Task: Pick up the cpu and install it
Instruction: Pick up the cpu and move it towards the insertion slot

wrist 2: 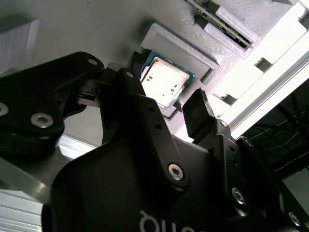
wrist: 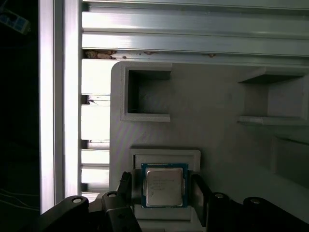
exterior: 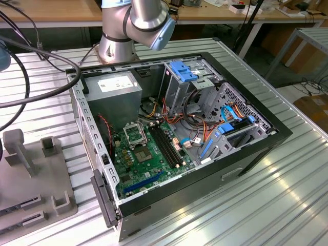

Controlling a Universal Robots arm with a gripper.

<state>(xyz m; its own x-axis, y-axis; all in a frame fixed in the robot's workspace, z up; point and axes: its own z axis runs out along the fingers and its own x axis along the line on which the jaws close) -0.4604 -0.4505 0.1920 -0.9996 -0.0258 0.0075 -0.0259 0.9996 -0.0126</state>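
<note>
Two fingers (wrist: 126, 191) stand wide, one each side of the cpu (wrist: 164, 186), which lies flat between the jaws in a recessed holder (wrist: 166, 155), likely keeping it square for the gripper (wrist: 162, 189).

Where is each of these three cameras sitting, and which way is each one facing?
Exterior view: off the arm, raised, angled down onto the open computer case on the ribbed table; the arm's base joints show beyond it.
First wrist view: on the arm, facing squarely onto the grey fixture holding the cpu; the open gripper straddles it.
Second wrist view: on the arm, behind the gripper, looking obliquely past its fingers at the cpu.
Shared: both wrist views show cpu, fixture and gripper.
</note>
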